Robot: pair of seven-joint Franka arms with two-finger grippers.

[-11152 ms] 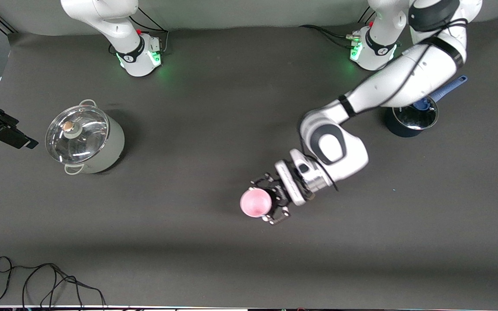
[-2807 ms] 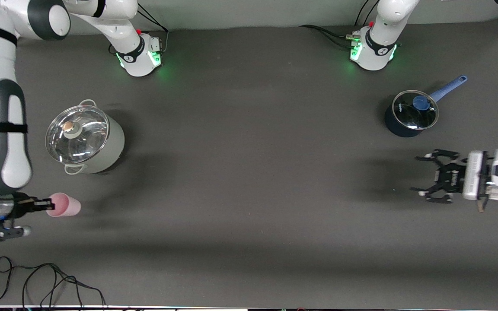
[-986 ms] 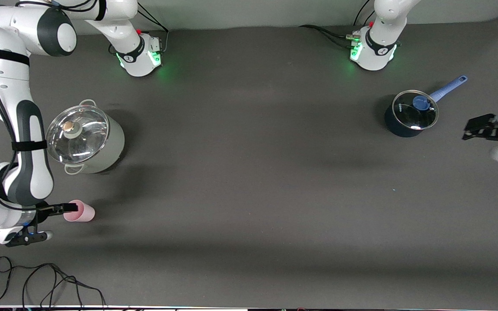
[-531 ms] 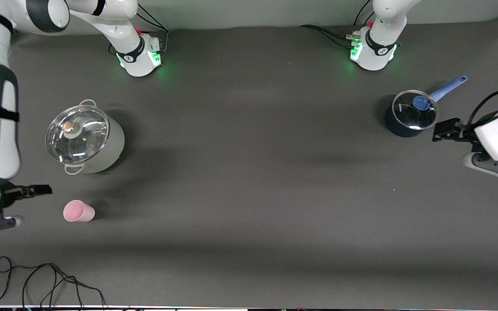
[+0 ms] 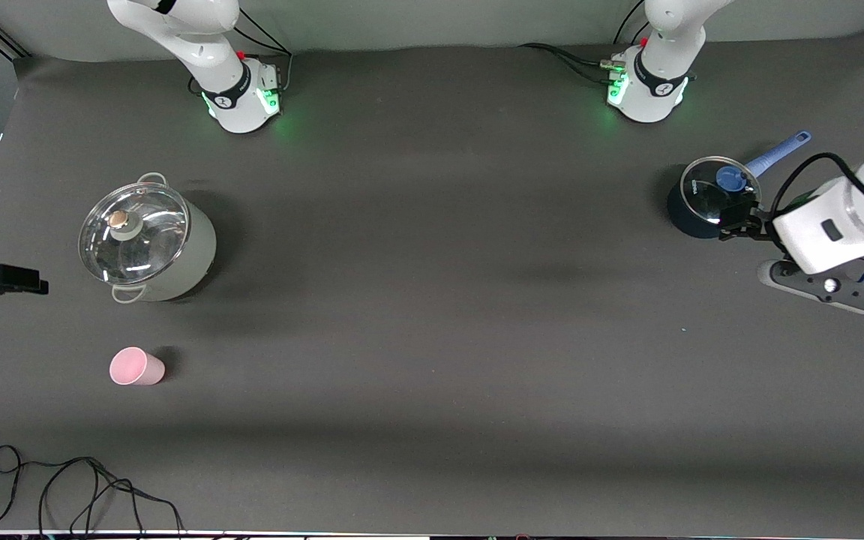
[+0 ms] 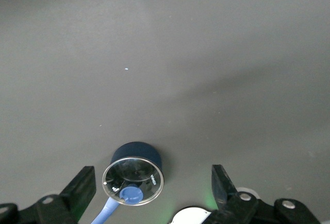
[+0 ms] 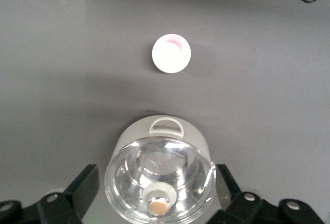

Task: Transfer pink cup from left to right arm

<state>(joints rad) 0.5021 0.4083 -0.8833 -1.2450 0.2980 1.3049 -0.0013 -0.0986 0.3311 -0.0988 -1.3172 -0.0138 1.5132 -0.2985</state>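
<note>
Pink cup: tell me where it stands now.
The pink cup stands upright on the table toward the right arm's end, nearer the front camera than the grey lidded pot, with no gripper touching it.

A robot lab — two arm bases (image 5: 241, 97) bolted to a dark-matted table (image 5: 432, 300), loose cable (image 5: 87, 487) trailing.

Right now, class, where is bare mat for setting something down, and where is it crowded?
Bare mat runs between the lidded grey pot and the blue saucepan, and along the camera edge past the pink cup. Crowded spots: pot and cup at the right arm's end, saucepan under the left gripper, and the cable corner.
</note>
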